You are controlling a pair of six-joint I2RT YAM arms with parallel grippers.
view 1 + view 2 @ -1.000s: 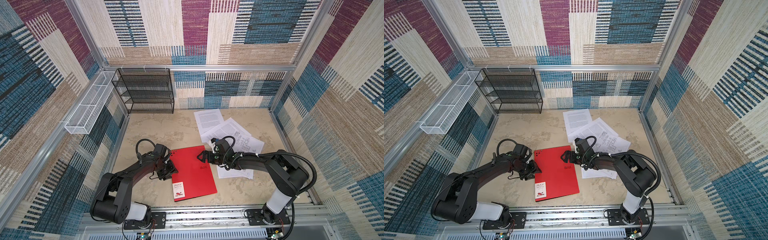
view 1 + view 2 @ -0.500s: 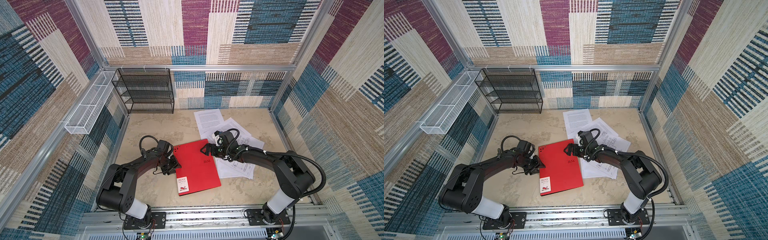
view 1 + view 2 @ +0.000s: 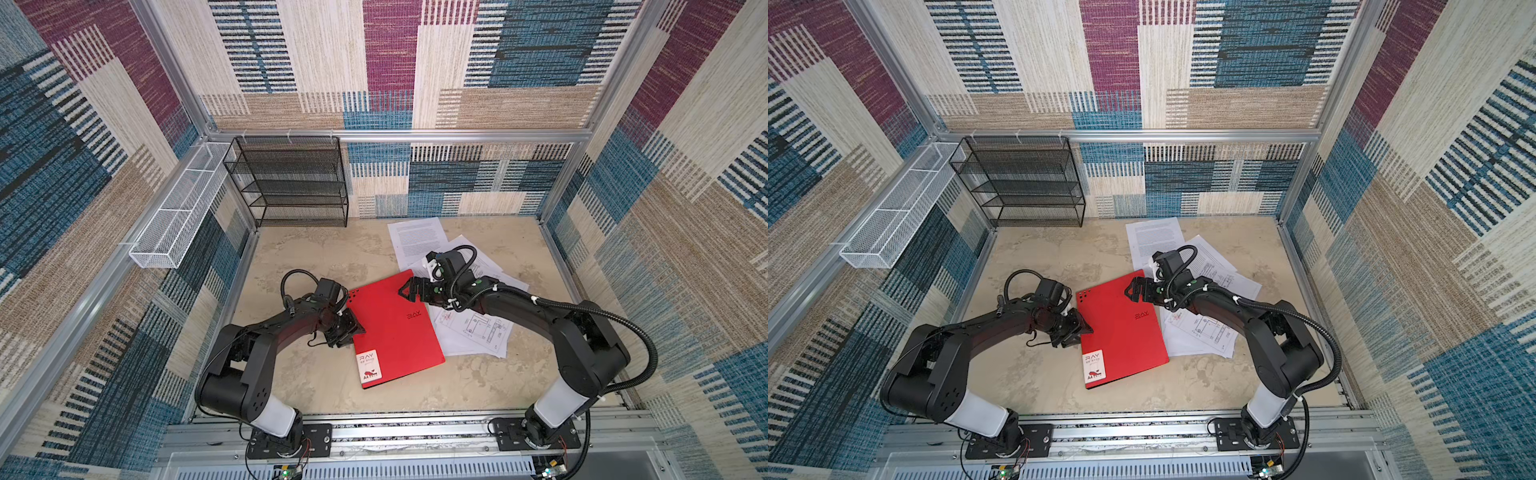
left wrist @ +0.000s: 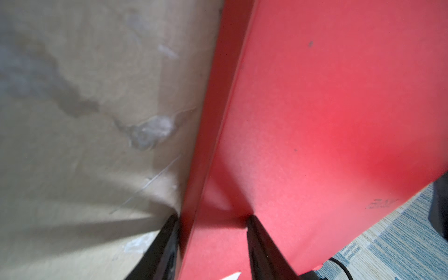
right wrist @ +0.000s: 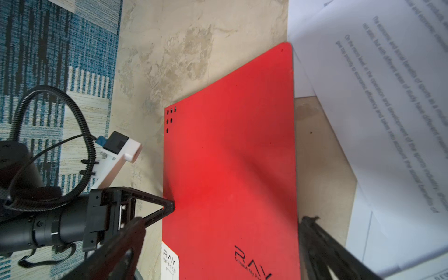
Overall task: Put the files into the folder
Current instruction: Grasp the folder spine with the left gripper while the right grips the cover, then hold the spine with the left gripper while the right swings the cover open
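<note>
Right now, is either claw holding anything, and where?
Left gripper straddles a long edge of the red folder; a real grip cannot be told. Right gripper holds nothing.

Both top views are bright, evenly lit and sharp, with bowing toward the edges. Wrist views blur close up; a hot glow marks the folder [image 4: 339, 135].

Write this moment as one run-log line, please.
folder: closed | files: outside | left pincer: at folder edge, grip unclear | right pincer: open above it

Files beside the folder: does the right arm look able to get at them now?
Probably yes. The files lie mostly uncovered beside the right arm, and its tool stands open above the folder's edge next to them, with nothing between.
</note>
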